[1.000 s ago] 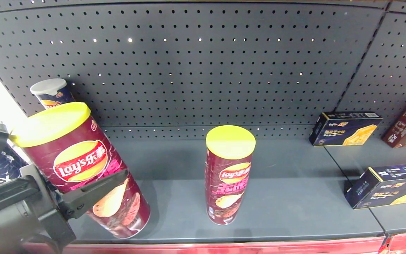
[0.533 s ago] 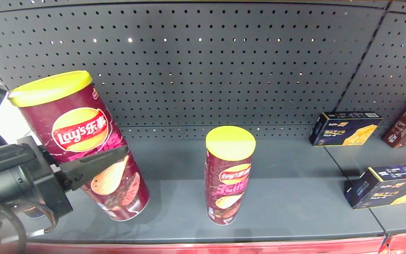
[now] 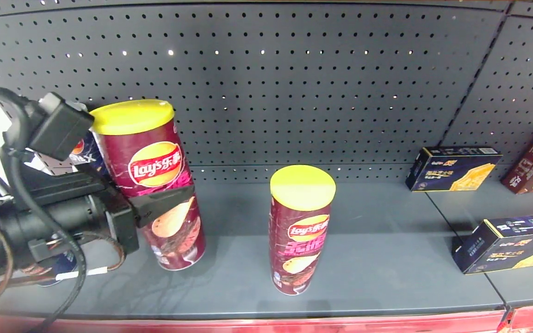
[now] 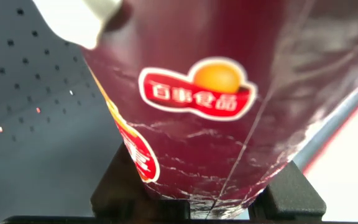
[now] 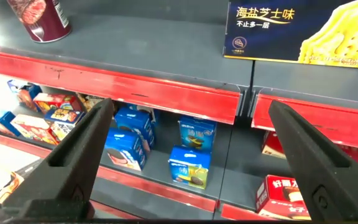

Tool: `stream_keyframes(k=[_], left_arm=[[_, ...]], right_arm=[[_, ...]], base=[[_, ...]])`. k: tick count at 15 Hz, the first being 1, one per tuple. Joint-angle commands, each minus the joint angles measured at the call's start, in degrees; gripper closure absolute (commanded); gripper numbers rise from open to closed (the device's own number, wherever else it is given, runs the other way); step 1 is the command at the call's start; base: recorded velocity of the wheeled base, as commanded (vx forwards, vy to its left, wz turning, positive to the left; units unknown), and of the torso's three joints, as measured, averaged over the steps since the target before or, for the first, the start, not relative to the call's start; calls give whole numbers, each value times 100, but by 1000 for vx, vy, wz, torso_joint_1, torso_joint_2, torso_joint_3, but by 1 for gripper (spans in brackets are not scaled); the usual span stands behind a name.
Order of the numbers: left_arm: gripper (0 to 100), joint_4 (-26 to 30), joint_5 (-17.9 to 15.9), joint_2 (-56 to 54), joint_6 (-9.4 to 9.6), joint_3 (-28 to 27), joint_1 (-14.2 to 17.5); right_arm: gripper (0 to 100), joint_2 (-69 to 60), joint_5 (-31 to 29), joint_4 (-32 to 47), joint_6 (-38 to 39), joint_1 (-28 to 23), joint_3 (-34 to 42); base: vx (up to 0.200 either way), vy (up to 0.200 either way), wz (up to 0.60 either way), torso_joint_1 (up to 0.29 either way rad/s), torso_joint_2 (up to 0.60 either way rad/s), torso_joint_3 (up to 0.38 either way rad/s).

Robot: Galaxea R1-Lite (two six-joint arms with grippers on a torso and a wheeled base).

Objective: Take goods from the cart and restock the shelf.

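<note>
Right wrist view, as you see it: the right gripper (image 5: 191,104) has its two black fingers (image 5: 73,162) spread wide, with nothing between them. Beyond them is a grey shelf (image 5: 166,43) with a red lip (image 5: 135,87) along its front. The base of a maroon can (image 5: 39,18) stands on the shelf near the front edge. Well apart from it, a dark box (image 5: 291,31) with a yellow cracker picture sits at the front, by the seam between two bays. Under the lip, a lower shelf (image 5: 142,183) carries blue packs (image 5: 129,140), mostly upright. Red boxes (image 5: 284,193) sit in the bay beneath the dark box. Small mixed boxes (image 5: 36,112) lie beneath the can.
</note>
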Motion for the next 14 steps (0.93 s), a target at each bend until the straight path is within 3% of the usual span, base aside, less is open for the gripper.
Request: stream_keyframes(k=[1, 4, 5, 6, 8, 9, 14], left_arm=[[100, -305, -78, 891, 63, -282, 172], [100, -867, -175, 1647, 115, -484, 128], [100, -1148, -403, 1911, 115, -642, 32], [100, -1192, -509, 2069, 124, -800, -12], [100, -1148, -720, 2473, 432, -1301, -30], [100, -1157, -869, 2667, 476, -1512, -30], [100, -1166, -1203, 3299, 476, -2268, -30]], right_arm=[[0, 13, 2, 0, 0, 0, 1], [0, 13, 2, 0, 0, 0, 1], [0, 13, 2, 0, 0, 0, 1], [0, 13, 2, 0, 0, 0, 1], [0, 13, 2, 0, 0, 0, 1], [0, 13, 2, 0, 0, 0, 1], [0, 13, 2, 0, 0, 0, 1]], base=[[0, 0, 0, 0, 0, 0], [0, 0, 0, 0, 0, 0], [0, 0, 0, 0, 0, 0], [0, 0, 0, 0, 0, 0], [0, 0, 0, 0, 0, 0], [0, 0, 0, 0, 0, 0], [0, 0, 0, 0, 0, 0]])
